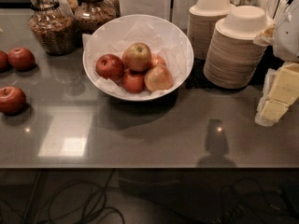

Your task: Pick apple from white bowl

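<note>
One apple (137,56), stem-up, tops white bowl (140,17); gripper (275,101) far right.

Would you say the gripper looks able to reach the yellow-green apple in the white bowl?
Probably yes: the apple lies topmost in the white bowl, uncovered from above; the gripper is at the right edge, beside the paper bowl stacks.
</note>
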`<control>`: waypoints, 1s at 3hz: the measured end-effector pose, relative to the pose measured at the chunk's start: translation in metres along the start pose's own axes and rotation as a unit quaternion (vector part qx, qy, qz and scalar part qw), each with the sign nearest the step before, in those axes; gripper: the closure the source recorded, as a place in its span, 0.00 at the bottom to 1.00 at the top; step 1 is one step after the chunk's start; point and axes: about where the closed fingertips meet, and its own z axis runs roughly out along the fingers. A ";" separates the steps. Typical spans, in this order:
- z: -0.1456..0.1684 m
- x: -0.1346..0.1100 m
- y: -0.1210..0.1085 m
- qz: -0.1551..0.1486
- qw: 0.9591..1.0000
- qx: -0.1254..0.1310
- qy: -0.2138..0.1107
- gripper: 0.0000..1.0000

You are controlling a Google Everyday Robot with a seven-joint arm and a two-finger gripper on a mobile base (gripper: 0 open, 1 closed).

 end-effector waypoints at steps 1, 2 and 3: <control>0.001 -0.003 -0.003 -0.002 1.000 0.007 -0.004 0.00; 0.006 -0.014 -0.018 -0.005 0.999 0.031 -0.029 0.00; 0.014 -0.040 -0.035 -0.025 0.997 0.048 -0.053 0.00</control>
